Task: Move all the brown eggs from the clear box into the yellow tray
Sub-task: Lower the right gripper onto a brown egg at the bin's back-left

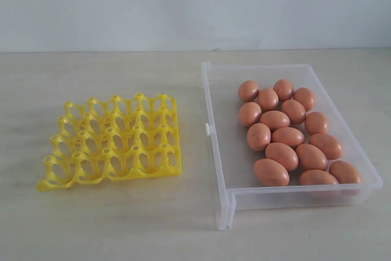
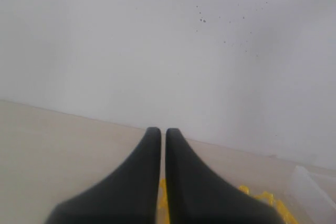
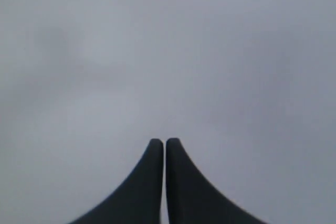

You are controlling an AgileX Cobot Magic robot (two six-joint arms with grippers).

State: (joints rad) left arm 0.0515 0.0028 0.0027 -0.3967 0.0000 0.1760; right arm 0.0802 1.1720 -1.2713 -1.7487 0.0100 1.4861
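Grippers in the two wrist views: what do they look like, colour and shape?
Only the fingers show. The left gripper has two matte black fingers, broad at the base, curving to slim rounded tips. The right gripper looks identical. No cables or markings visible.

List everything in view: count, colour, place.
eggs: sixteen, orange-brown, all in the box, clustered toward its right side
box: one, clear plastic, on the right of the table
tray: one, yellow, on the table to the left of the box, every cup empty
table: one, pale beige, under everything
wall: one, white, behind the table
left gripper: one, black, jaws shut and holding nothing; out of the exterior view, with the tray's edge below it in the left wrist view
right gripper: one, black, jaws shut and holding nothing; out of the exterior view, only a blank grey surface behind it
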